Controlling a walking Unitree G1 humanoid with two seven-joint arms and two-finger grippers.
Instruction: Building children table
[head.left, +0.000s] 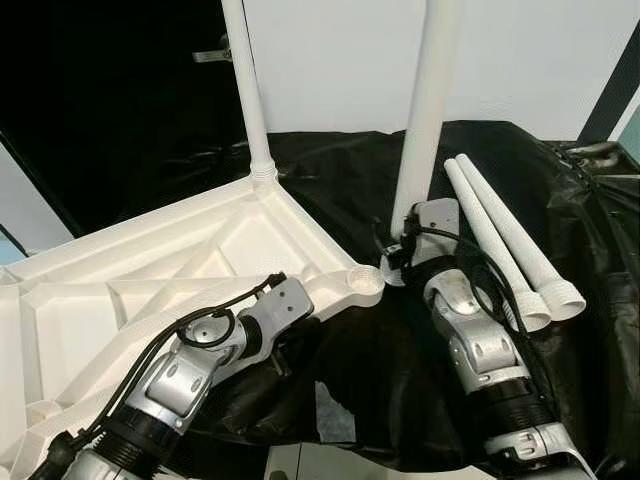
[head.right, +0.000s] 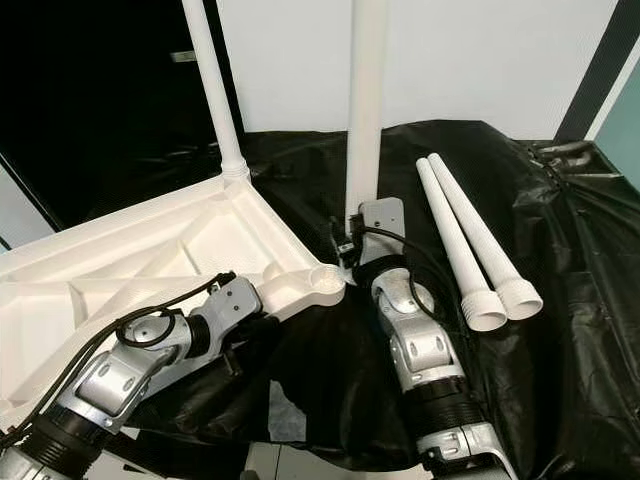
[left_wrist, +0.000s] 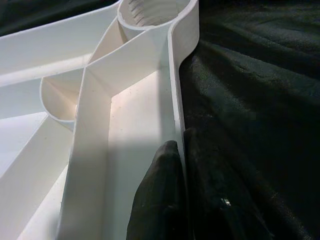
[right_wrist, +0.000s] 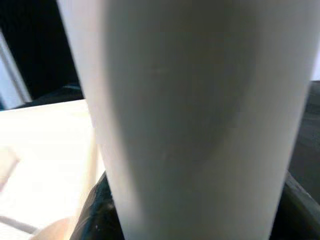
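A white table top (head.left: 150, 270) lies upside down on a black cloth, ribs facing up. One white leg (head.left: 250, 90) stands screwed into its far corner. My left gripper (left_wrist: 180, 142) is shut on the table top's rim wall near the front corner socket (head.left: 365, 281), one finger on each side. My right gripper (head.left: 405, 248) is shut on a second white leg (head.left: 428, 100) and holds it upright just right of that socket. This leg's lower end shows just below the gripper's fingers. Two loose legs (head.left: 505, 235) lie side by side on the cloth to the right.
The black cloth (head.left: 600, 350) is wrinkled and bunched at the right. A white wall (head.left: 520, 60) rises behind, with a dark opening (head.left: 100, 100) at the back left. A strip of pale floor (head.left: 330, 462) shows at the cloth's near edge.
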